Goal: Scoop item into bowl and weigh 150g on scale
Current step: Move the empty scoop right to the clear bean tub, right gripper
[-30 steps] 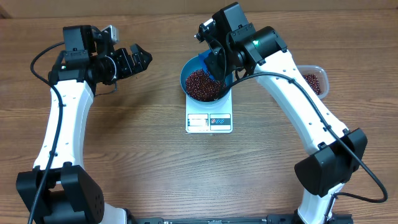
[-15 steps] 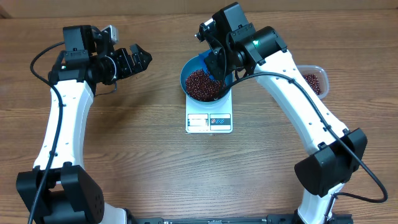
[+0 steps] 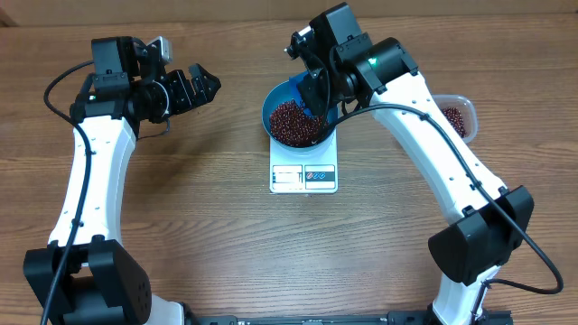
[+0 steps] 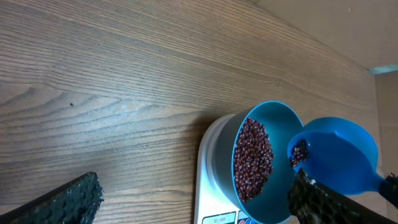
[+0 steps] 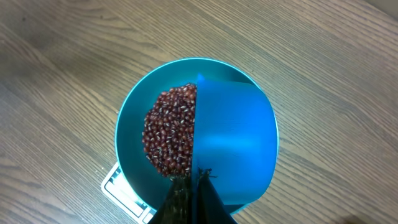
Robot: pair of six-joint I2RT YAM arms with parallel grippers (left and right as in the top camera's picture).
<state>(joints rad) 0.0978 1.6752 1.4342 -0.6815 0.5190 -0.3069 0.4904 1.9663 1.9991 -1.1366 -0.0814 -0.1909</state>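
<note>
The blue bowl (image 3: 269, 110) stands on the white scale (image 3: 303, 177) and holds a heap of red-brown beans (image 3: 291, 122). My right gripper (image 3: 316, 94) hangs over the bowl's right side, shut on the handle of a small blue scoop (image 5: 233, 143). From the left wrist view, the scoop (image 4: 339, 155) tilts toward the bowl (image 4: 224, 158) with a few beans (image 4: 300, 152) at its lip. Far to the left, my left gripper (image 3: 206, 85) hangs open above the table, holding nothing.
A clear plastic tub (image 3: 458, 116) with more beans sits at the right, partly hidden behind the right arm. The scale's display and buttons face the front edge. Bare wood lies all around.
</note>
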